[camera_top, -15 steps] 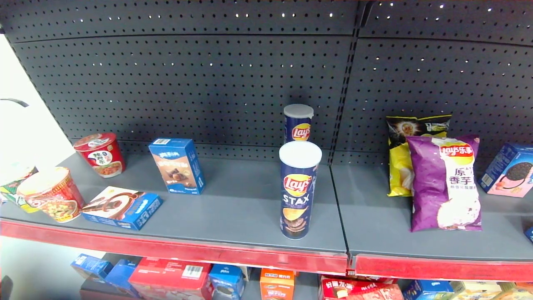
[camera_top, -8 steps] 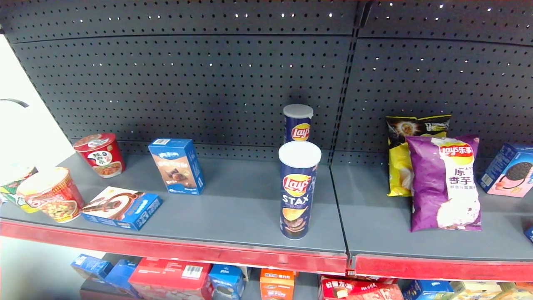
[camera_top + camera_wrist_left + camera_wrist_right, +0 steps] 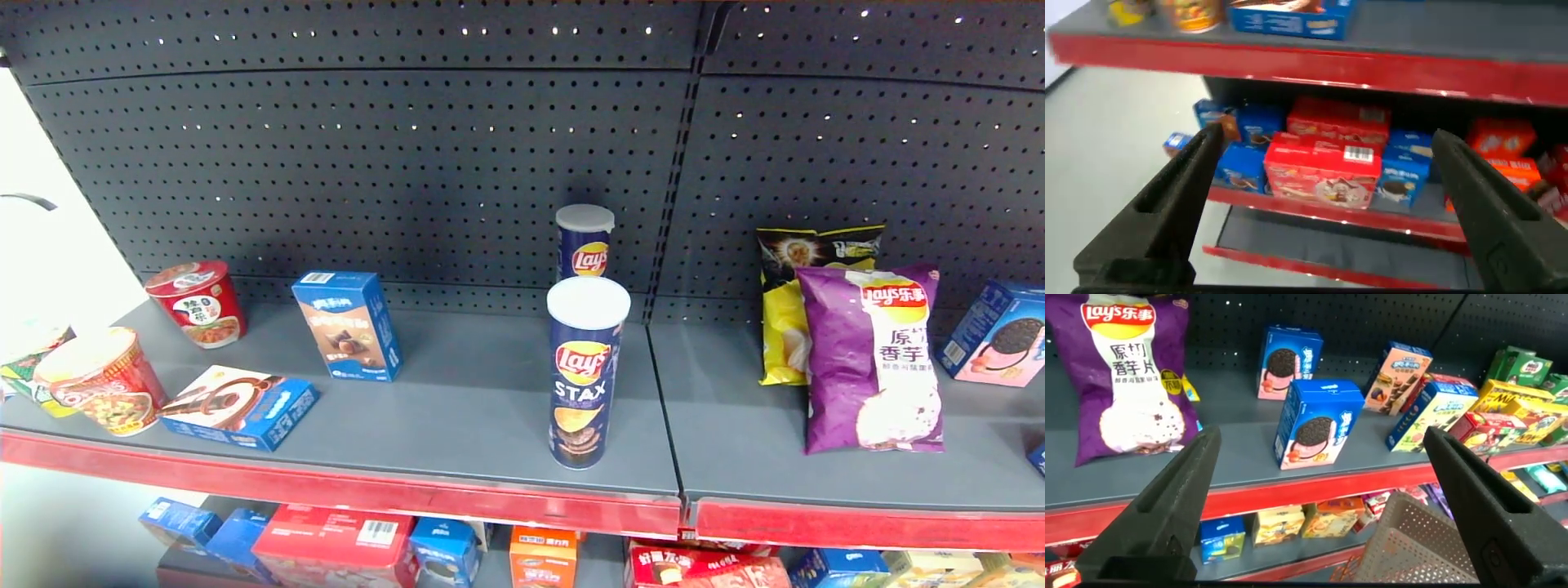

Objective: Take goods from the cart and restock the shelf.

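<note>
**A:** How do the grippers stand?

**B:** The left gripper [image 3: 1327,204] has its fingers spread wide with nothing between them. Beyond it is a lower tier [image 3: 1315,245] of the shelving, with a red box [image 3: 1323,167] among blue ones. The right gripper [image 3: 1323,498] is spread just as wide and holds nothing either. The mesh cart [image 3: 1413,547] shows just beyond it.

**A:** And the shelf?

**B:** In the head view the grey shelf [image 3: 457,408] carries a front chip can [image 3: 586,376], upright near the red edge. A rear chip can [image 3: 584,245] stands at its 12 o'clock, by the pegboard. At 3 o'clock a purple chip bag [image 3: 873,359] stands in front of a yellow chip bag [image 3: 784,327], and a cookie box [image 3: 996,335] is farther out the same way. Toward 9 o'clock a blue biscuit box [image 3: 347,327] stands upright. At about 8 o'clock a flat blue box [image 3: 241,407] lies just beside a tilted noodle cup [image 3: 102,380]. A red noodle cup [image 3: 196,304] stands upright at 10 o'clock.
</note>
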Tool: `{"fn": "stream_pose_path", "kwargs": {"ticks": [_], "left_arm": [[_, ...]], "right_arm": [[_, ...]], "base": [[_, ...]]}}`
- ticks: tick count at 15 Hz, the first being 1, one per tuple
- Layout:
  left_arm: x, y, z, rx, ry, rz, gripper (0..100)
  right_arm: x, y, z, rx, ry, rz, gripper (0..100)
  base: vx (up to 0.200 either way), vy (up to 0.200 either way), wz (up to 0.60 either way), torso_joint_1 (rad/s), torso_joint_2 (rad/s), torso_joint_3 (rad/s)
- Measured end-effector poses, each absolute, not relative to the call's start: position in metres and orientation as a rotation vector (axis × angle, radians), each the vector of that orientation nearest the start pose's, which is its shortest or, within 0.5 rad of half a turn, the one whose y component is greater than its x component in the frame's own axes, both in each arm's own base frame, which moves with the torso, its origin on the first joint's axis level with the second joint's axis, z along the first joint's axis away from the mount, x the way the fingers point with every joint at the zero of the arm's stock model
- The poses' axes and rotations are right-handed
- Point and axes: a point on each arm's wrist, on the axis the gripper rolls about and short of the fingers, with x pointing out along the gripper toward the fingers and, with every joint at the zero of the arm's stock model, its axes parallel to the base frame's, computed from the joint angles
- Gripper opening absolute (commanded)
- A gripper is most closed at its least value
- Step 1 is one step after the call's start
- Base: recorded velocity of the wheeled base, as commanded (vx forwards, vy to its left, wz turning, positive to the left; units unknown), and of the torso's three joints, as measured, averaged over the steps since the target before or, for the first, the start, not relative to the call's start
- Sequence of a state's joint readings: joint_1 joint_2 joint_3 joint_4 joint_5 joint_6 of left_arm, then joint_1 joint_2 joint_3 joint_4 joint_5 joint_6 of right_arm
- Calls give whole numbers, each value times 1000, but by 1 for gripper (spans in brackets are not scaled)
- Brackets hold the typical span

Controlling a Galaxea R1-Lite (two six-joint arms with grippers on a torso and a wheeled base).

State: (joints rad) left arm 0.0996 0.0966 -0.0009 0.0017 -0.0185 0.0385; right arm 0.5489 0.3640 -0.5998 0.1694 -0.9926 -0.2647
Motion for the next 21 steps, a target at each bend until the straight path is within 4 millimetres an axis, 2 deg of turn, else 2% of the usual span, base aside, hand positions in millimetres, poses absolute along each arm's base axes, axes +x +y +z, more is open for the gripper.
{"fn": "stream_pose_path", "kwargs": {"ticks": [10, 14, 16, 17, 19, 21], "left_arm": [[-16, -2, 77, 26, 92, 60, 100], [-16, -2, 77, 25, 93, 62, 100], [-16, -2, 77, 26, 93, 61, 100], [-16, -2, 77, 26, 93, 60, 100], [-16, -2, 77, 26, 93, 60, 100], [-16, -2, 77, 24, 93, 61, 100]], "right_arm": [[-34, -40, 224, -168, -33, -493, 100], [-34, -31, 222, -136, -31, -684, 100], [-30, -24, 216, -93, -19, -827, 100], [-27, -22, 211, -89, -7, -845, 100], [-23, -20, 185, -97, 25, -716, 100], [-25, -12, 156, -87, 4, -379, 100]], "base": [[0, 0, 0, 0, 0, 0], [0, 0, 0, 0, 0, 0], [0, 0, 0, 0, 0, 0], [0, 0, 0, 0, 0, 0], [0, 0, 0, 0, 0, 0], [0, 0, 0, 0, 0, 0]]}}
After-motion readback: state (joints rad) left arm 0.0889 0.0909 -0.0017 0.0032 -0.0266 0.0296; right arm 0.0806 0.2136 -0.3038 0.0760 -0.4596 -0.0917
